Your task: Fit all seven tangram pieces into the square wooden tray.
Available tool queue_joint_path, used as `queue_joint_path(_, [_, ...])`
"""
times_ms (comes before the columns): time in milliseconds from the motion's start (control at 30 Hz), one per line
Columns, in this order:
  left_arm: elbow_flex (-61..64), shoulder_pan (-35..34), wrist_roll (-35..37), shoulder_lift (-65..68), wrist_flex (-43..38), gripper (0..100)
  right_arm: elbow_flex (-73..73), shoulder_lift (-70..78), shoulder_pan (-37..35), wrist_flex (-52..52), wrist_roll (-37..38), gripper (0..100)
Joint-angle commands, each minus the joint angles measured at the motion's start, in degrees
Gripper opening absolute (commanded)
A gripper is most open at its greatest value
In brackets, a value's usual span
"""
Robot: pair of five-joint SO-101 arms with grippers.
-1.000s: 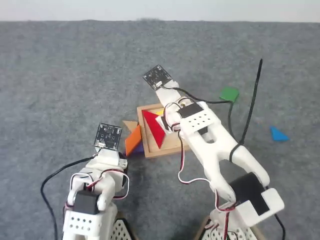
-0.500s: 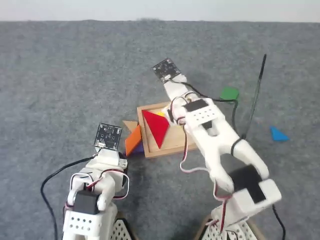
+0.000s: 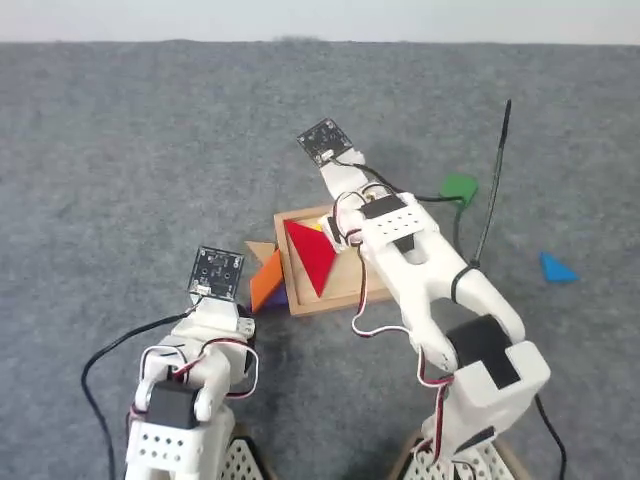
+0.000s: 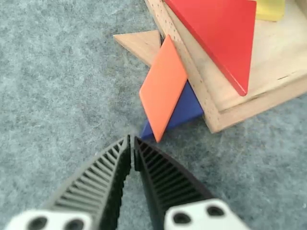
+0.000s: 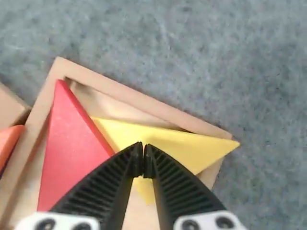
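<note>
Hovering right hand above yellow triangle

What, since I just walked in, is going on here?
Two arms work a tangram. The right gripper, shut, hovers over the yellow triangle beside the red triangle in the wooden tray. The left gripper, shut, sits near the orange piece leaning on the tray's outside. A green piece and a blue triangle lie apart.

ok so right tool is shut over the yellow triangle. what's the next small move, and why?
Probably lower the right tool and push the yellow triangle so its far corner slides back inside the tray. That corner lies over the rim, so the piece likely isn't seated flat, while the red triangle beside it already sits inside.
</note>
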Motion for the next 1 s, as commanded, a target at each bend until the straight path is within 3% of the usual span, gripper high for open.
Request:
queue_joint_path(0, [-0.7, 0.1, 0.7, -0.7, 0.4, 1, -1.4, -1.0, -1.5, 0.4, -1.1, 1.5])
queue_joint_path(467, [-0.7, 0.1, 0.7, -0.7, 0.4, 1, 3.3, -2.1, -4.3, 0.8, 0.5, 1.5])
queue_joint_path(667, [-0.7, 0.1, 0.7, -0.7, 0.4, 1, 4.6, -9.3, -3.9, 0.5, 0.0, 1.5])
queue_joint_path(833, [-0.7, 0.1, 0.7, -0.7, 0.4, 1, 8.4, -17.1, 2.3, 0.2, -3.8, 1.5])
queue_joint_path(967, [-0.7, 0.1, 0.7, -0.7, 0.4, 1, 9.6, -15.3, 7.7, 0.2, -5.0, 1.5])
